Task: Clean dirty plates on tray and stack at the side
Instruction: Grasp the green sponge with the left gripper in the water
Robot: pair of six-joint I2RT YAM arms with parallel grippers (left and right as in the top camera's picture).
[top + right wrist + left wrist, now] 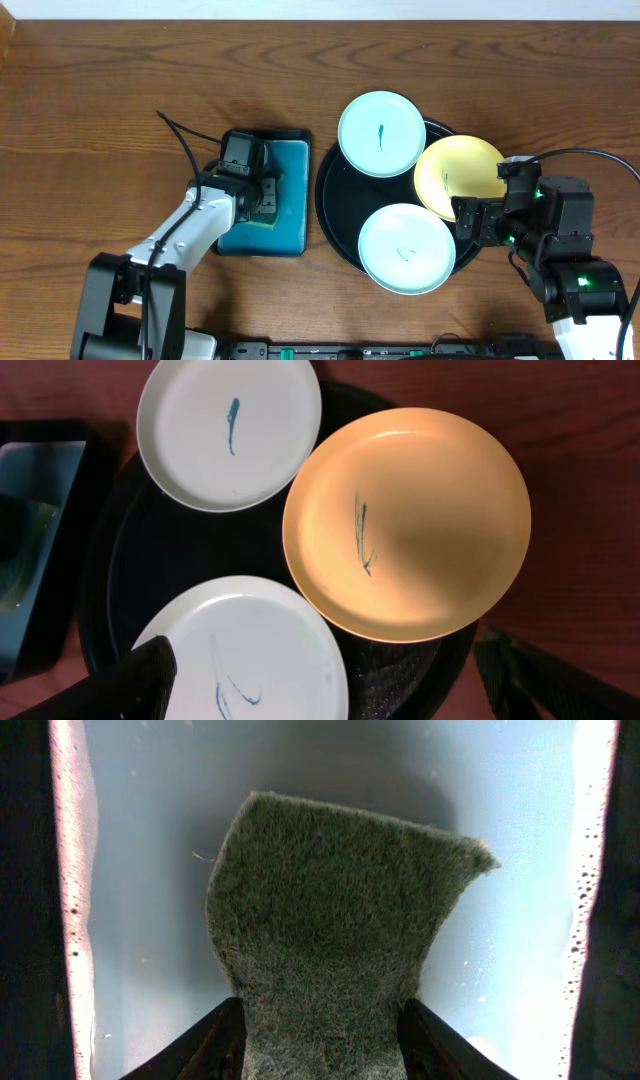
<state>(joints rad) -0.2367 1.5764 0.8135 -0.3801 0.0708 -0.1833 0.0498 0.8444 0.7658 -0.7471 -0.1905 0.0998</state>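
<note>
- The large round black tray with a low rim (335, 215) is sitting right of centre on the brown wooden table (100, 90), and all three plates are lying on it.
- The far pale mint-white round plate (382, 133) is sitting at the tray's far edge, poking out past the rim. It's showing a little blue-green smear in the middle.
- The pale yellow round plate (460, 178) is lying on the right side, hanging out over the tray's right rim, just beside the far plate. It's carrying a thin dark smear too.
- The near pale mint-white round plate (407, 249) is resting at the tray's near side, and the yellow one's edge is looking like it's overlapping it a bit. This one is smeared as well.
- The right gripper (475, 222) is hovering at the tray's right edge by the yellow plate, jaws standing wide apart and not gripping anything.
- The left gripper (258, 195) is hanging over the smaller rectangular black tray with the teal inside (290, 235), just left of the round tray.
- A green fibrous scouring pad (330, 920) is lying in that teal tray, and the fingers (215, 1045) are sitting right against its two edges. Honestly can't tell whether they're actually clamping it.
</note>
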